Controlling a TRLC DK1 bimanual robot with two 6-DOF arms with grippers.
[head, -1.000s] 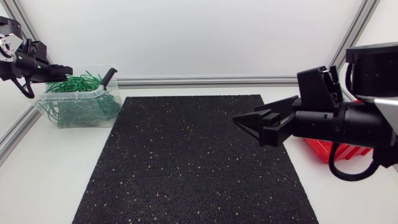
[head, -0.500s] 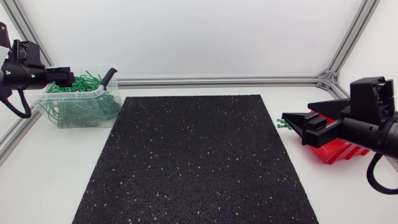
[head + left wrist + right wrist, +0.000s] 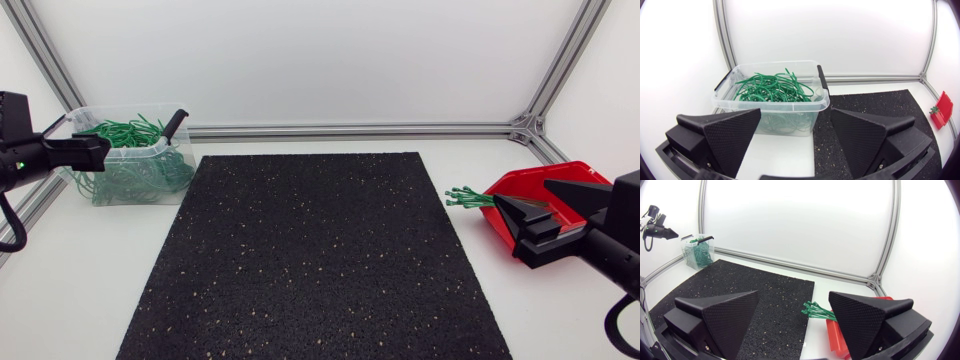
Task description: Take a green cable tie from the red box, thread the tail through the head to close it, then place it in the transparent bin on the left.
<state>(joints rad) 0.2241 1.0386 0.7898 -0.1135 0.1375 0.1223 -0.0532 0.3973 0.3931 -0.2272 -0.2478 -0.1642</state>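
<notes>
The transparent bin [image 3: 128, 165] stands at the table's back left, filled with several closed green cable ties [image 3: 125, 135]. My left gripper [image 3: 98, 147] hovers at the bin's left rim, open and empty. In the left wrist view the bin [image 3: 772, 102] lies just ahead of the gripper [image 3: 795, 117], between its spread fingers. The red box [image 3: 535, 183] sits at the right, with green tie heads [image 3: 465, 196] poking out toward the mat. My right gripper [image 3: 508, 216] hangs over the box's front, open with nothing in it. In the right wrist view the ties [image 3: 816, 311] and the box [image 3: 836, 334] lie ahead of that gripper [image 3: 794, 299].
A black speckled mat [image 3: 315, 255] covers the middle of the white table. An aluminium frame rail [image 3: 350, 129] runs along the back edge. A black clip [image 3: 175, 122] sticks up at the bin's right rim.
My left gripper has opened and drawn back left from above the bin. My right arm has pulled back from over the mat to the right, uncovering the red box and the ties.
</notes>
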